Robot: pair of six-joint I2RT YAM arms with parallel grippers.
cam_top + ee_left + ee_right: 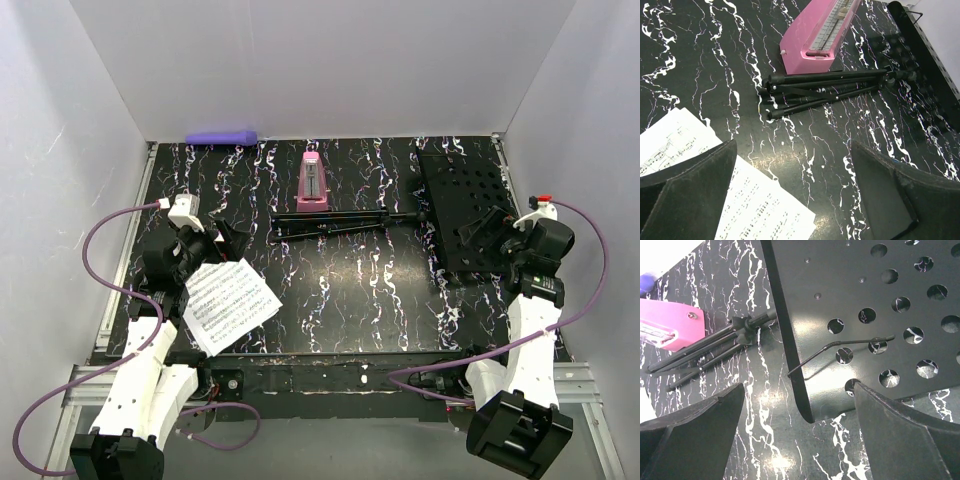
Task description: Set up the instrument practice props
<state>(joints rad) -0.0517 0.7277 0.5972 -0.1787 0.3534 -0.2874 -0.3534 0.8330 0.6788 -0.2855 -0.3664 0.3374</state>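
My left end effector [222, 240] is hovering with its fingers spread wide, gripping nothing, high over the marbled bench [350, 300]. The sheet music [230, 303] is lying flat just at its 6 o'clock. My right end effector [488, 230] is gaping empty above the music stand [455, 190], which is lying flat toward the bench's 3 o'clock side, its folded legs [330, 222] pointing to 9 o'clock. The pink metronome [312, 183] is standing just beyond those legs, at 12 o'clock.

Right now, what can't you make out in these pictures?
Sheet music: page count, sheets overlap, top view.
Metronome: tip cut off by the left wrist view's upper edge.
Purple object: too small to identify, top view.
Stand desk: far end cropped, right wrist view.
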